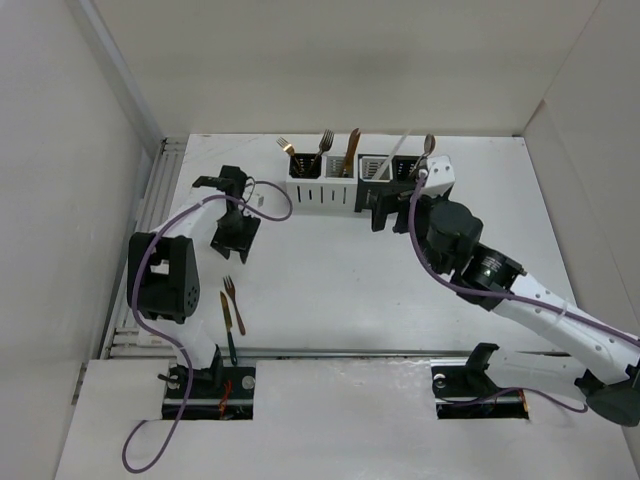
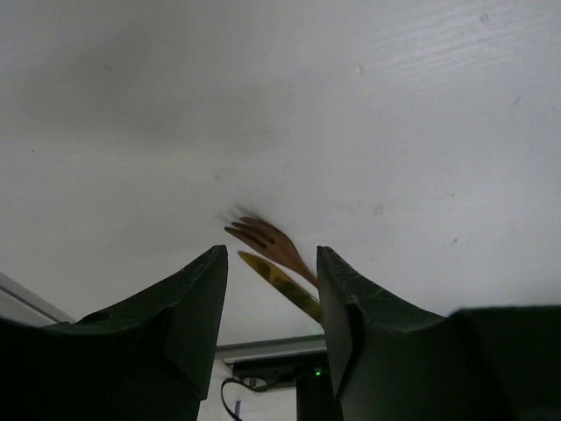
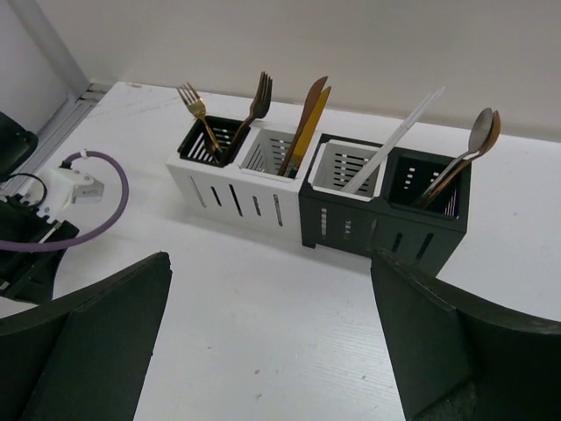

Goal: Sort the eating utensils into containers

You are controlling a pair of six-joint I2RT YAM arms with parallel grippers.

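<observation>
While utensils stand in the containers, one fork lies apart.

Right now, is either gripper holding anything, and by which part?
Nothing is held. The left gripper is open and empty, with a copper fork and a gold knife lying beyond it. The right gripper is open and empty too, facing the containers.

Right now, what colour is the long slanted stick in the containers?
White; the stick shows best in the right wrist view.
</observation>
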